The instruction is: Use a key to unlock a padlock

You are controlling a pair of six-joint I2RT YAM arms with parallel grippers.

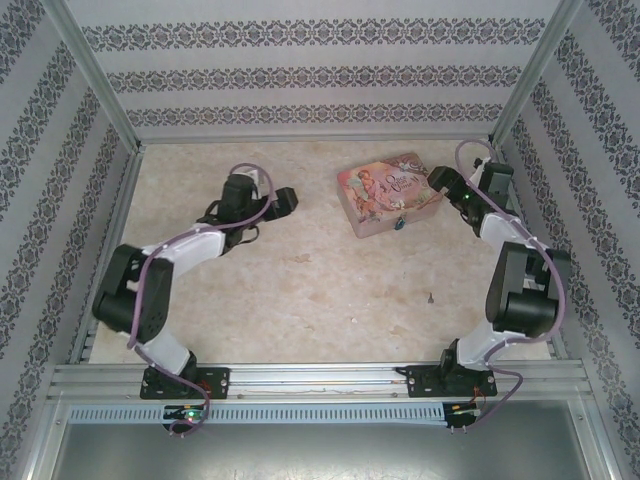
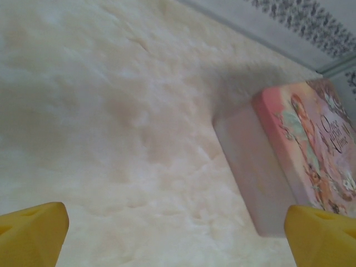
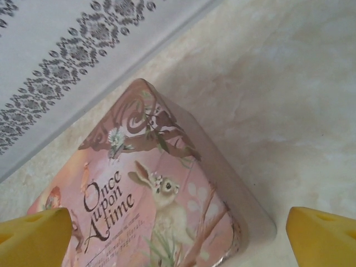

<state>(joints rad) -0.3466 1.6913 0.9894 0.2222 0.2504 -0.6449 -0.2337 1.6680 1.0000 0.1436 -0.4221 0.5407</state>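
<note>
- Showing as no more than a tiny teal-dark speck from above, the padlock [image 1: 400, 224] is found at the near edge of the pink tin [image 1: 388, 195]. Its shackle cannot be made out at that size.
- The tin is laid flat on the pale table [image 1: 300, 300], far and right of centre. Its lid is printed with a rabbit and the words "Once upon a time".
- The left gripper [image 1: 286, 200] is held low over the table, left of the tin and apart from it. Its yellow fingers [image 2: 33, 236] are spread wide with nothing between them (bare table and the tin's pale side wall are seen past them).
- The right gripper [image 1: 441, 184] is held above the tin's right end, and does not touch it. Its yellow fingers [image 3: 33, 236] are likewise parted wide, with the lid seen beneath them and nothing clamped.
- A small dark object [image 1: 430, 297] is seen on the table, nearer than the tin and well apart from it. What it is cannot be told.
</note>
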